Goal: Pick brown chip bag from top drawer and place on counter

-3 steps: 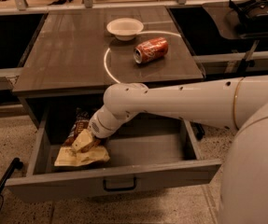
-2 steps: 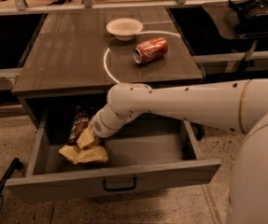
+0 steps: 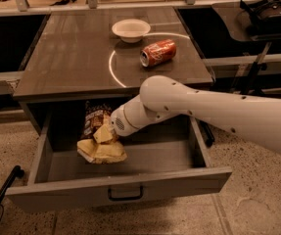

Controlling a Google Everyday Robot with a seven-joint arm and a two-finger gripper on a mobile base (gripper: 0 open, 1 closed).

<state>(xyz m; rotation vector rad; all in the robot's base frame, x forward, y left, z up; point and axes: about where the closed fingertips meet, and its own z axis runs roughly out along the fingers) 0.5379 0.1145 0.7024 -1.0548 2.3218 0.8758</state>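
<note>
A: Where's the crinkly brown chip bag (image 3: 97, 140), dark brown top, pale yellow bottom?
B: In the wide shallow grey top drawer (image 3: 120, 190), which is pulled open. The bag is on the 9 o'clock side, its dark top leaning toward 12 under the counter edge.
A: Gripper?
B: The gripper (image 3: 111, 127) is down in the drawer, right over the middle of the bag. The white arm (image 3: 218, 114) comes in from 3 o'clock.
A: Open or clamped?
B: Clamped, the tip is closed on the bag.
A: Counter?
B: The glossy grey-brown counter (image 3: 66, 58) sits at 12 of the drawer, with a thin white circle (image 3: 111, 65) marked on it. A red soda can (image 3: 158, 52) lies on its side inside the circle. A white bowl (image 3: 130, 30) sits at the circle's 12.
</note>
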